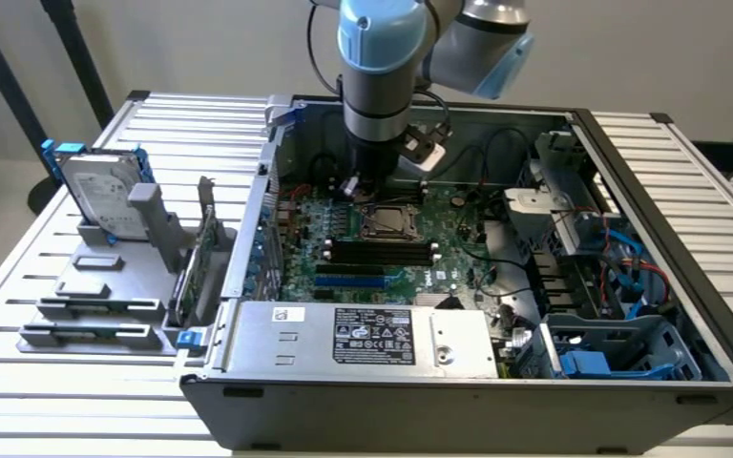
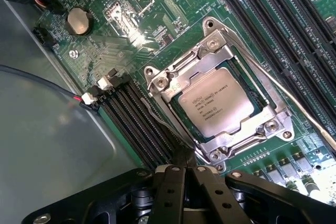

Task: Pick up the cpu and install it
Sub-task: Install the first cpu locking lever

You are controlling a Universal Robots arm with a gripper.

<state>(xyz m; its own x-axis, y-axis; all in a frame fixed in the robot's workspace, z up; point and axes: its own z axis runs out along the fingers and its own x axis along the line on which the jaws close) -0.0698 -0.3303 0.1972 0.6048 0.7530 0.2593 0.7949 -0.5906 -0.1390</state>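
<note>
A slatted metal bench (image 1: 35,277) is carrying an open computer case (image 1: 469,401), which is lying on its side with the motherboard (image 1: 405,239) facing up. Along the case's near edge the power supply (image 1: 354,339) is sitting with its label upward, and toward the exterior view's right a blue-tabbed drive cage (image 1: 615,348) is filling the corner.

On the exterior view's left, outside the case, a grey fixture (image 1: 106,296) is standing on the bench and propping up a hard drive (image 1: 102,196) in a blue frame, tilted nearly upright.

The robot arm (image 1: 380,72) is reaching down into the case from above, with its gripper (image 1: 364,188) hanging just over the board near the socket. In the wrist view the black fingers (image 2: 173,192) are sitting pressed together with nothing between them.

The cpu socket (image 1: 392,221) is lying near the middle of the motherboard, beside the black memory slots (image 2: 139,127). Its silver metal frame (image 2: 210,61) is surrounding the cpu (image 2: 216,102), which is resting flat inside the socket with its printed silver top facing up. The cpu is lying clear of the fingers, close to them. A round coin battery (image 2: 79,21) is sitting on the board well apart from the socket.
</note>
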